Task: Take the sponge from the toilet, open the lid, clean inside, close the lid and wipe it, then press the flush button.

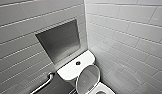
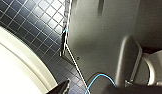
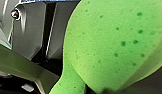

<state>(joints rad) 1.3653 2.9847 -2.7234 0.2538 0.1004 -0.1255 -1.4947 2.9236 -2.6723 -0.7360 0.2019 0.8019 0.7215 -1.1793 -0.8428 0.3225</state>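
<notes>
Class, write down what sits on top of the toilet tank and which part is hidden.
A small dark flush button sits in the middle of the white tank top. The raised lid covers part of the tank's front edge, so that strip cannot be seen.

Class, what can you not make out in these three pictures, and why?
Head view: the toilet bowl is cut off by the bottom edge; most of its inside is unseen.
Head view: the flush button is too small for detail.
Right wrist view: the sponge, close to the camera, hides whatever lies behind it.
Left wrist view: a white curved surface is cut off by the edge, so unidentifiable.
</notes>
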